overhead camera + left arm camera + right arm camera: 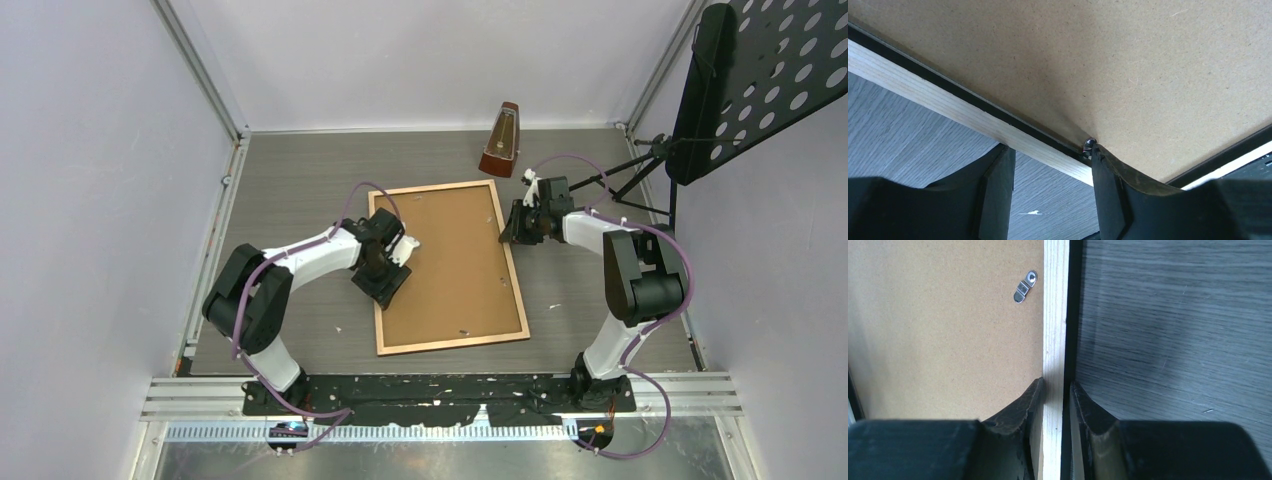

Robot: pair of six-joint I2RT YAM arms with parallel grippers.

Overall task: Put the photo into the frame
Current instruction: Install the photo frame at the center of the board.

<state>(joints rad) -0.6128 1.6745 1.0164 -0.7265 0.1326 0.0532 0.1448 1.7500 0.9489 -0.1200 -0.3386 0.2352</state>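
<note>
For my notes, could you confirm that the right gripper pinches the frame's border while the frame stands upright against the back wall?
Not quite: the right gripper does pinch the frame's border, but the frame lies flat on the table, as the top external view shows.

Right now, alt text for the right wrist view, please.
The right jaws grip the frame's pale wood edge, which runs straight up the middle. Brown backing with a small metal clip lies left; grey table right.
</note>
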